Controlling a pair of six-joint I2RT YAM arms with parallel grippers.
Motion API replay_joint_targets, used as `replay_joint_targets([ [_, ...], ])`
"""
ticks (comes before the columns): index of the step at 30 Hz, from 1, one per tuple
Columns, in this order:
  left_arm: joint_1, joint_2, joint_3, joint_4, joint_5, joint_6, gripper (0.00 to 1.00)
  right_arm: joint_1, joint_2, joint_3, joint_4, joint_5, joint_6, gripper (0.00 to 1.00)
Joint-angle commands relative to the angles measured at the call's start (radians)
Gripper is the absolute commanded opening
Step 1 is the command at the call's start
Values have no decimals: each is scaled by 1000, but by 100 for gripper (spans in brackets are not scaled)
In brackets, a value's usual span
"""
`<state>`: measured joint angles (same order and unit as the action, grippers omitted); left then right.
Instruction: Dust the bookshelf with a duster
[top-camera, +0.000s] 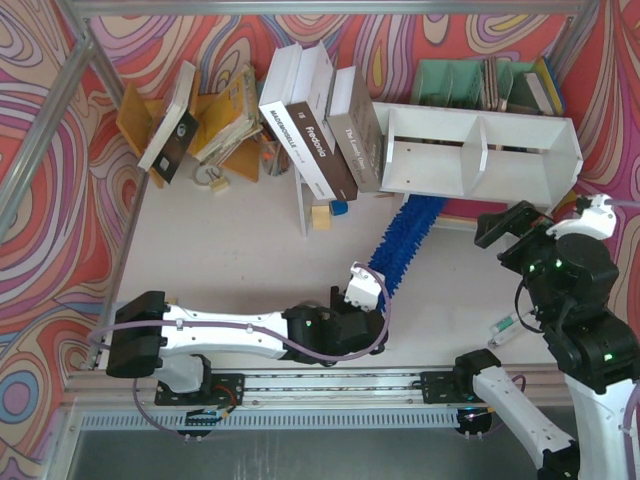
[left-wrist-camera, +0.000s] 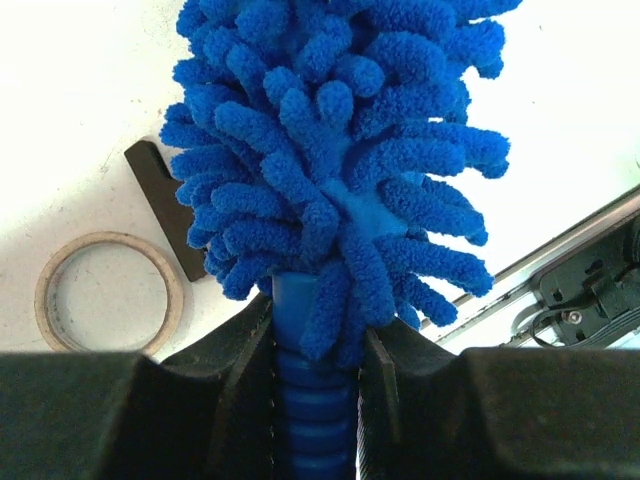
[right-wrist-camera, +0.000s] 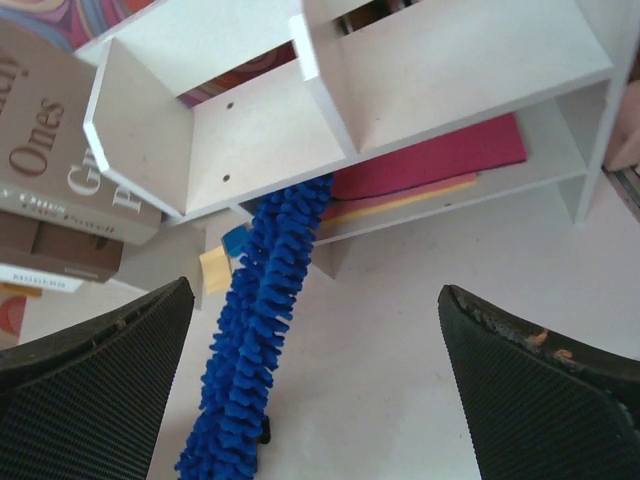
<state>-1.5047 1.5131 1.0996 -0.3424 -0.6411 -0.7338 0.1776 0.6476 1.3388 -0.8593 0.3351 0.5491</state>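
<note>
The white bookshelf (top-camera: 480, 150) stands at the back right, with two open compartments; it also shows in the right wrist view (right-wrist-camera: 260, 130). The blue fluffy duster (top-camera: 405, 240) slants from my left gripper up to the shelf's left compartment, and its tip reaches under the bottom board (right-wrist-camera: 300, 200). My left gripper (top-camera: 372, 300) is shut on the duster's ribbed blue handle (left-wrist-camera: 310, 400), just below the fluffy head (left-wrist-camera: 330, 150). My right gripper (top-camera: 510, 225) is open and empty, hovering in front of the shelf's right half, with the duster (right-wrist-camera: 260, 320) to its left.
Several books (top-camera: 320, 130) lean against the shelf's left side. A teal organizer (top-camera: 480, 85) stands behind it and a yellow-orange rack (top-camera: 215, 120) at the back left. Pink and yellow folders (right-wrist-camera: 440, 160) lie under the shelf. A tape ring (left-wrist-camera: 108, 290) and a black piece (left-wrist-camera: 165, 205) lie on the table.
</note>
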Motion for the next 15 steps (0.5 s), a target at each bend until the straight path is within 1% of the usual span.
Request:
replay_joint_targets([
  [1,0,36,61,31,-74,-15,0,6,-18,-57,160,-150,-179,99],
  [5,19,91,126,70,-30,13,0,6,-37,-123,208,-210,-250,99],
  [7,25,117,161,73,-5,27,0,5,-46,-143,225,-247,-307,99],
  [9,26,136,188,63,1,40,0,5,-48,-156,226,-250,-358,99],
  [12,26,121,170,54,-8,30,0,6,-69,-194,245,-258,-445,99],
  [15,26,68,108,67,-26,3,0,14,-132,-258,287,-280,-470,99],
])
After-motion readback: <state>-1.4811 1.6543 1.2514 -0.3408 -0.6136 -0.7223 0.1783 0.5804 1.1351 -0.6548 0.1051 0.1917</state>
